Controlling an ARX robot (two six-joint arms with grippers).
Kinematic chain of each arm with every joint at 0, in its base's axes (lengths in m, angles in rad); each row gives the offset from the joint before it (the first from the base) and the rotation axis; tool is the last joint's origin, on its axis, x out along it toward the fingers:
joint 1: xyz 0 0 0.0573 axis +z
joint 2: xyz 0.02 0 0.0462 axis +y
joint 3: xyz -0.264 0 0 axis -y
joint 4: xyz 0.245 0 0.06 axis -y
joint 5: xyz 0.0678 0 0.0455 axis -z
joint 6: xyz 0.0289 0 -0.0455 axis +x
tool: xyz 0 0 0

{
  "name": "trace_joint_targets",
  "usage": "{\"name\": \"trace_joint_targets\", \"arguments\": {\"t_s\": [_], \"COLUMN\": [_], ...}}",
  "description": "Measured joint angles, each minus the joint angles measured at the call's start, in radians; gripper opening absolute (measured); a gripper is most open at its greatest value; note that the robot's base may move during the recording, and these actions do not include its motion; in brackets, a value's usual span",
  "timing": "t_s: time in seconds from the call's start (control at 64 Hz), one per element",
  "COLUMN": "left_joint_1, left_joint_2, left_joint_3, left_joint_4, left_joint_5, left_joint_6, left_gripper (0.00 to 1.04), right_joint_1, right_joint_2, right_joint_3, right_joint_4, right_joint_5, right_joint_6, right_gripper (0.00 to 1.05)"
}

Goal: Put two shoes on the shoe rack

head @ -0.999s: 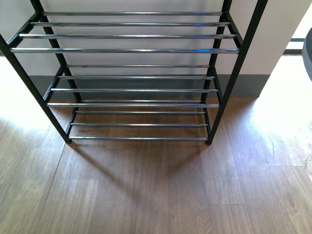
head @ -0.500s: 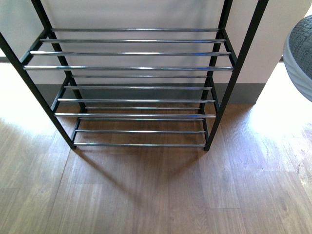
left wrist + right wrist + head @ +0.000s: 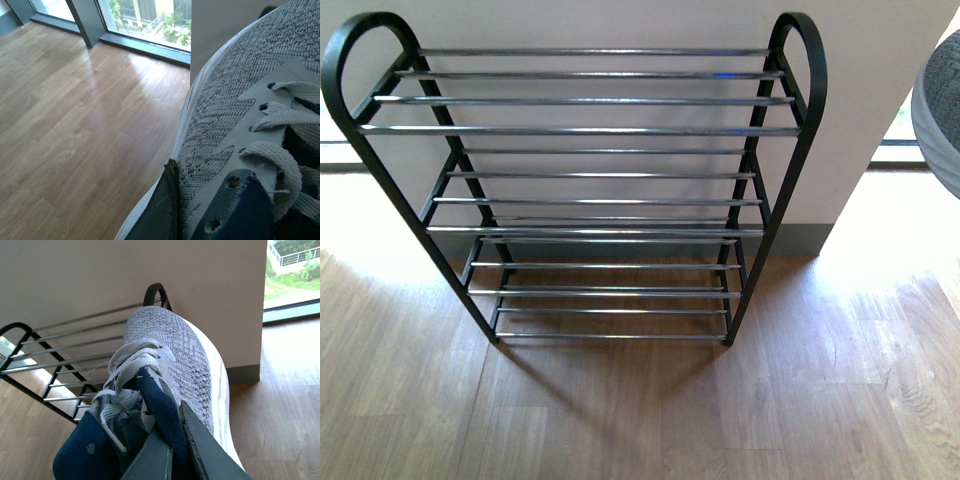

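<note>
The black shoe rack [image 3: 790, 190] with chrome bars stands against the wall, empty; it also shows in the right wrist view [image 3: 35, 357]. My right gripper [image 3: 172, 455] is shut on a grey knit sneaker [image 3: 185, 365], pinching its navy collar, toe pointing at the rack. That sneaker's sole shows at the right edge of the front view [image 3: 940, 110], held in the air. My left gripper [image 3: 200, 220] is shut on the other grey knit sneaker [image 3: 225, 110], one finger [image 3: 160, 210] against its outer side. No blue slides are in view.
Wood-plank floor [image 3: 620, 420] spreads in front of the rack. A pale wall [image 3: 100, 275] is behind it. Floor-level windows [image 3: 145, 15] lie beyond the left sneaker and to the right of the wall [image 3: 292, 275].
The front view has pulled back and tilted up: the rack's curved top ends now show and the whole rack looks smaller. The sneaker sole is still in view at the right edge.
</note>
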Motion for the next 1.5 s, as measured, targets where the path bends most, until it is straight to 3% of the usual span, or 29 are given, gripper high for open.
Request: {"name": "trace_joint_targets", "arguments": {"t_s": [0.219,0.328,0.39,0.484,0.593,0.672,0.89,1.14,1.499], "left_joint_1": [0.000,0.000,0.000,0.000,0.000,0.000,0.000,0.000,0.000], "left_joint_2": [0.000,0.000,0.000,0.000,0.000,0.000,0.000,0.000,0.000], "left_joint_3": [0.000,0.000,0.000,0.000,0.000,0.000,0.000,0.000,0.000], "left_joint_4": [0.000,0.000,0.000,0.000,0.000,0.000,0.000,0.000,0.000], "left_joint_5": [-0.002,-0.005,-0.005,-0.003,-0.003,-0.002,-0.002,-0.002,-0.002], "left_joint_6": [0.000,0.000,0.000,0.000,0.000,0.000,0.000,0.000,0.000], "left_gripper": [0.02,0.02,0.02,0.02,0.02,0.02,0.02,0.02,0.02], "right_joint_1": [-0.001,-0.003,0.051,0.193,0.456,0.592,0.824,0.883,0.789], "right_joint_2": [0.000,0.062,0.102,0.197,0.409,0.543,0.907,1.224,1.543], "right_joint_3": [0.000,0.021,0.051,0.120,0.242,0.324,0.588,0.878,1.151], "right_joint_4": [0.000,0.039,0.033,0.024,0.041,0.071,0.122,0.121,0.114], "right_joint_5": [-0.004,-0.211,-0.197,-0.066,0.179,0.331,0.680,0.847,0.951], "right_joint_6": [-0.002,-0.074,-0.083,-0.075,0.017,0.099,0.309,0.433,0.468], "right_gripper": [0.01,0.01,0.01,0.01,0.01,0.01,0.01,0.01,0.01]}}
